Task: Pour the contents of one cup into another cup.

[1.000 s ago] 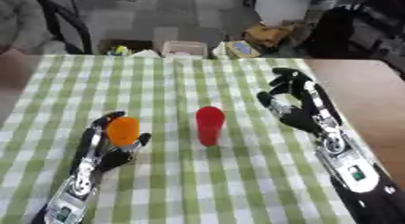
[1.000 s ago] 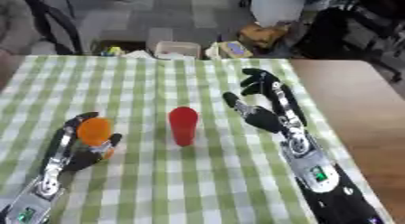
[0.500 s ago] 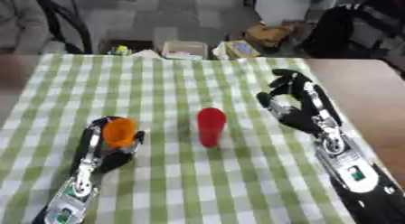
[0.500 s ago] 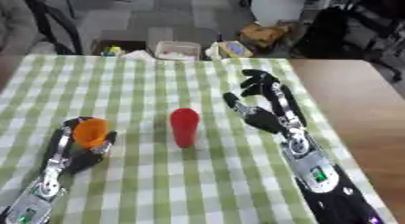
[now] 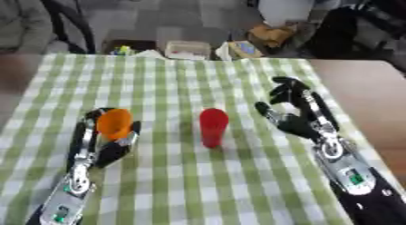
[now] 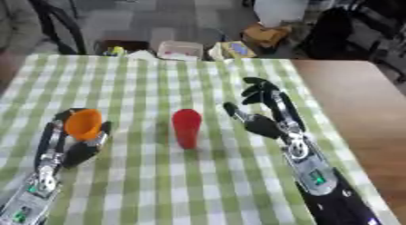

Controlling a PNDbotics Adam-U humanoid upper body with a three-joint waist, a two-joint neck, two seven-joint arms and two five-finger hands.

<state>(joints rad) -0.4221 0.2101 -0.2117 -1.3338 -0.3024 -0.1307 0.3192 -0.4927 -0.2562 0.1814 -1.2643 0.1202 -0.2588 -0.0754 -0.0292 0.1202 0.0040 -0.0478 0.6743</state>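
Note:
A red cup (image 5: 212,127) stands upright in the middle of the green-checked tablecloth (image 5: 190,83). An orange cup (image 5: 115,124) is at the left, held in my left hand (image 5: 107,146), whose fingers and thumb curl round it; its mouth tips toward me. My right hand (image 5: 297,113) hovers open to the right of the red cup, fingers spread, palm facing the cup, a short gap between them. What is inside either cup cannot be seen.
Beyond the table's far edge lie boxes and bags (image 5: 186,49) on the floor and a chair leg (image 5: 67,24). A bare brown tabletop (image 5: 361,90) shows at the right of the cloth.
The left hand with the orange cup has risen slightly, tilting the cup a little. The red cup has stayed put and the right hand has lowered slightly.

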